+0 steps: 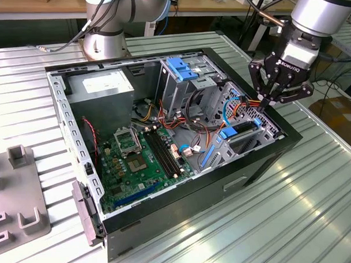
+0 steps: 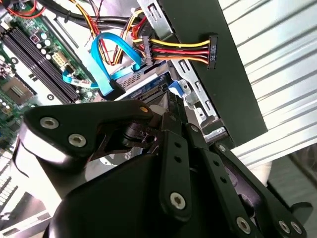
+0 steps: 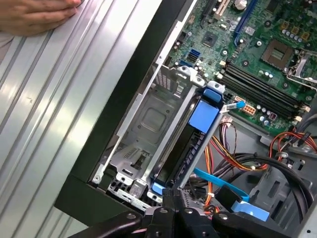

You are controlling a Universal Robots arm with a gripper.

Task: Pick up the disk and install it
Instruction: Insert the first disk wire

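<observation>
The disk (image 1: 235, 135) stands on edge in the drive bay at the corner of the open computer case (image 1: 260, 169), on the exterior view's right. Its bright blue frame (image 3: 203, 118) runs along its upper edge, and its dark side (image 3: 182, 157) shows in the first wrist view. My gripper (image 1: 263, 103) hangs just above the disk's far end with its fingertips (image 3: 173, 196) drawn together and nothing visibly between them. In the second wrist view the gripper (image 2: 167, 110) is beside the blue frame's end (image 2: 177, 88).
A blue data cable (image 2: 106, 59) and a bundle of power wires (image 2: 178, 49) loop beside the bay. A motherboard (image 1: 140, 159), a grey power supply (image 1: 102, 88) and a blue-handled cage (image 1: 183, 68) sit in the case. A hand (image 3: 34, 15) rests on the ribbed table.
</observation>
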